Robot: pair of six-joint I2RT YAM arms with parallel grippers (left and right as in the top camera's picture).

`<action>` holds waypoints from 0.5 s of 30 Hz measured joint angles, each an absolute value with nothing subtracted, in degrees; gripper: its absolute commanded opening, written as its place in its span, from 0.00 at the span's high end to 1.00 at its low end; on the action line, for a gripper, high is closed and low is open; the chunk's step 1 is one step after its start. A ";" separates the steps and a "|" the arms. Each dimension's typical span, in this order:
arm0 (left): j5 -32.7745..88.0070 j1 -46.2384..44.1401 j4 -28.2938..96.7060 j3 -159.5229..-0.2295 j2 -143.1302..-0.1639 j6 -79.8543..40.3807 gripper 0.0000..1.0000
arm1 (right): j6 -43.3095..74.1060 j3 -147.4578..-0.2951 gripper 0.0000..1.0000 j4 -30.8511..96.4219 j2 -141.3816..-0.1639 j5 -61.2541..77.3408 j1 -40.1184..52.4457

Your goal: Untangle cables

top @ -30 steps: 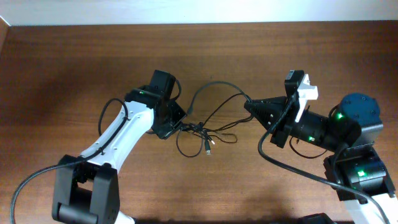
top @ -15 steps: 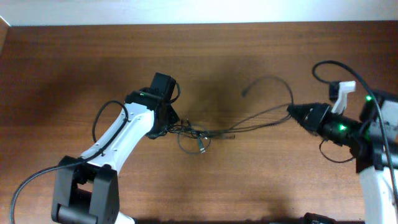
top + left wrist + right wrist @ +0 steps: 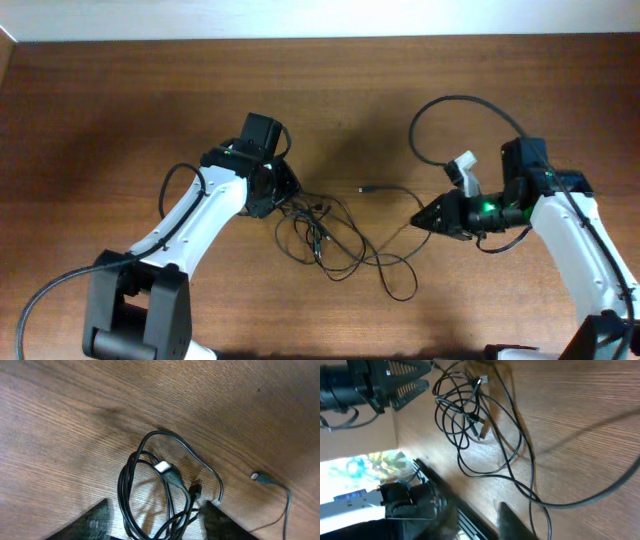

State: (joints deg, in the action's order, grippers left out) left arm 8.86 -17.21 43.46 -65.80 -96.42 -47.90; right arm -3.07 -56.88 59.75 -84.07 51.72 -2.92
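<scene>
Brown wood-grain table [image 3: 120, 110], matte, streaked lengthwise.

At the left gripper [image 3: 287, 190]: spreads wide, clamps nothing, stands over the left end of the cables [image 3: 330, 245]. From the left wrist, shows two dark wedge-shaped fingers [image 3: 87, 522] well apart at the bottom edge, with several strands of the cables [image 3: 150, 475] running down between them; cannot tell whether any strand touches a pad.

At the right gripper [image 3: 418, 222]: points a tapered black tip at the right side of the loops, just beside one strand. From the right wrist, blurs badly, yet leaves a strip of bare wood between its two fingers [image 3: 512, 520]. Reads as parted a little, with no cord in the gap and one thin strand passing just outside that finger.

Against half a second ago: no longer pulls anything taut. Then, ran as near-straight lines from the left gripper across to the right gripper, far out at the right side of the table. Now, lies slack in overlapping loops between the two, with the right gripper drawn in toward the middle and the left gripper in almost the same spot.

Thin, round, glossy black cord throughout, curling into ovals and crossings rather than a tight coil. Ends in a flat plug [image 3: 161, 466] with a pale metal face near the middle of the tangle, and in a small loose plug end [image 3: 362, 188] lying apart from the loops on bare wood.
</scene>
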 measured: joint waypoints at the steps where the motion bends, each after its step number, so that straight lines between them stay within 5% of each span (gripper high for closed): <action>1: 8.86 -17.21 43.75 -65.80 -96.42 -47.27 0.32 | -3.84 -56.88 0.53 59.72 -84.07 51.64 -1.34; 6: 9.98 -17.21 47.62 -65.82 -96.42 -43.92 0.31 | -7.77 -56.88 0.43 58.74 -84.07 51.53 7.38; 10: 11.03 -17.23 48.66 -65.82 -96.42 -40.66 0.46 | -9.78 -56.88 0.41 57.21 -84.07 51.55 10.52; 15: 11.18 -18.48 48.05 -65.82 -96.42 -42.70 0.44 | -17.15 -56.88 0.28 57.25 -84.07 51.55 16.51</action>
